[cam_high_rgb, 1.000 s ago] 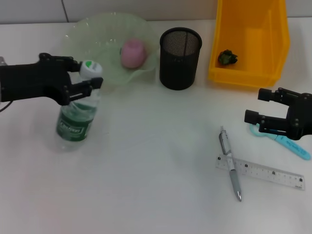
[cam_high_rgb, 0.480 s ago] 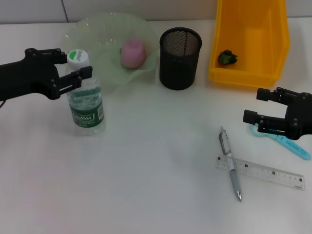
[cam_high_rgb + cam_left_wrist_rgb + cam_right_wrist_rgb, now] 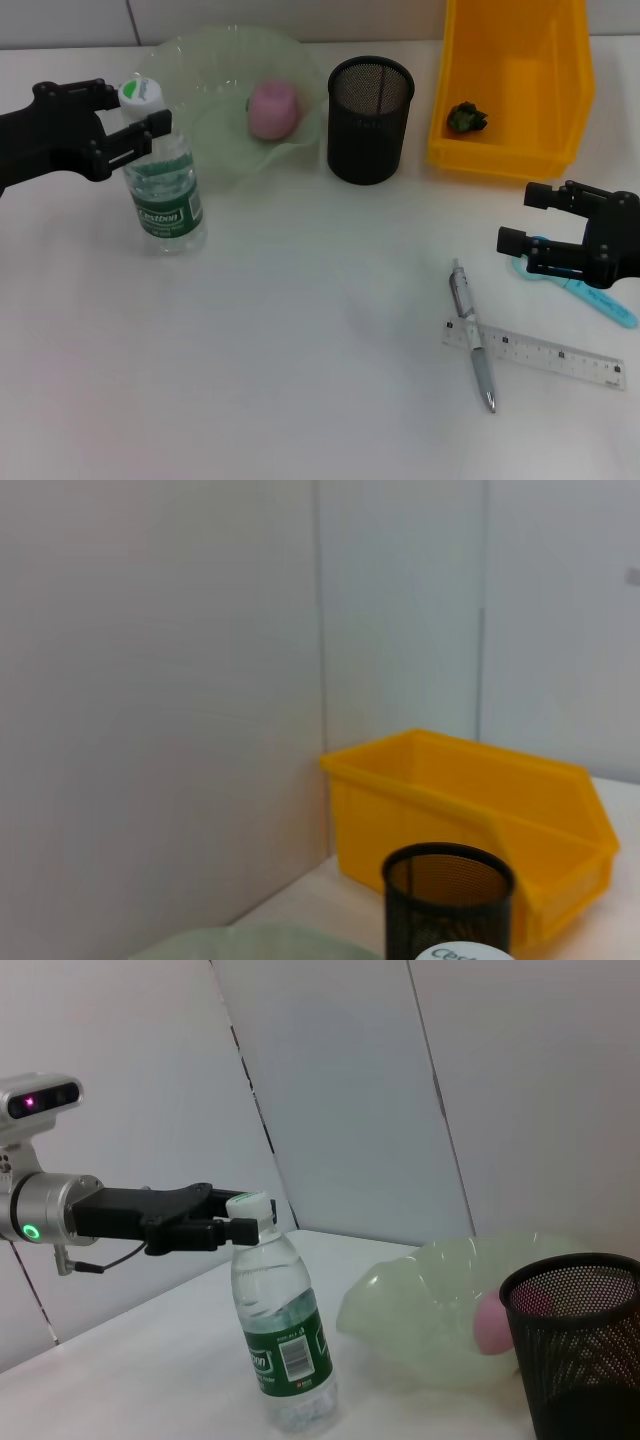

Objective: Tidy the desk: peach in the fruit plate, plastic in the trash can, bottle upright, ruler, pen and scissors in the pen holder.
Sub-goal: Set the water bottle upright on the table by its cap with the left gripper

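Bottle (image 3: 163, 190) upright on the table (image 3: 300, 350), just in front of the fruit plate (image 3: 215, 80); my L gripper (image 3: 140, 125) sits at its cap, fingers either side of the neck, can't tell if they're actually squeezing; peach (image 3: 273, 108) in the plate; pen holder (image 3: 369, 118) beside it, plastic (image 3: 466, 117) in the yellow trash can (image 3: 510, 90); pen (image 3: 472, 335) lies across the ruler (image 3: 533, 353); R gripper (image 3: 520, 220) spread apart, over the scissors (image 3: 590, 295), near the table's right edge.
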Available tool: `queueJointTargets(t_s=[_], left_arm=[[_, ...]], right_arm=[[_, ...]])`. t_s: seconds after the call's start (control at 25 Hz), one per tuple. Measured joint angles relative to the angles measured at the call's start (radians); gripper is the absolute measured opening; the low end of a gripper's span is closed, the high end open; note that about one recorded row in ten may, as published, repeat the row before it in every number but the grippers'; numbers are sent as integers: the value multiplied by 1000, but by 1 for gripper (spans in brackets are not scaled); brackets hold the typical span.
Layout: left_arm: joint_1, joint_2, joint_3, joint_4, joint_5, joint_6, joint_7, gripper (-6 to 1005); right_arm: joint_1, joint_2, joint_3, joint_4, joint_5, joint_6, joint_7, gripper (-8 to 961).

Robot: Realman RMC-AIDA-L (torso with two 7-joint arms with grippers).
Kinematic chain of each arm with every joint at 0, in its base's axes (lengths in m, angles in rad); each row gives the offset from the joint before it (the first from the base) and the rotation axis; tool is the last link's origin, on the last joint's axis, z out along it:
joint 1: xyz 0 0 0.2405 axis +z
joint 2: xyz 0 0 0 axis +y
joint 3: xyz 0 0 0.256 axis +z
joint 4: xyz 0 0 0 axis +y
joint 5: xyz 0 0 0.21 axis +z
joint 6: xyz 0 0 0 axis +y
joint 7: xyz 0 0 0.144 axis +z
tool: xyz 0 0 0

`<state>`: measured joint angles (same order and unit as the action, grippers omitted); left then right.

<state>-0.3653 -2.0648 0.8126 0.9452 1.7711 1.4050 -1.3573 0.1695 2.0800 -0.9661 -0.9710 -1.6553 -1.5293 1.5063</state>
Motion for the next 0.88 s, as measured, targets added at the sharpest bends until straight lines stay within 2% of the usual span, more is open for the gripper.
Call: queueJointTargets(t_s=[0.16,0.76,0.88], left_arm=[[-12,-4,-25,-46,-2,-6,41,550],[-6,-4,-21,-61,-53,-1,56,588],[0,-5,-25,-47,-67,15,55,660]], right_arm=[[-1,0,0,0,0,0,0,829],[1,-1,4,0,0,0,9,830],[1,-1,6,0,0,-1,9,830]])
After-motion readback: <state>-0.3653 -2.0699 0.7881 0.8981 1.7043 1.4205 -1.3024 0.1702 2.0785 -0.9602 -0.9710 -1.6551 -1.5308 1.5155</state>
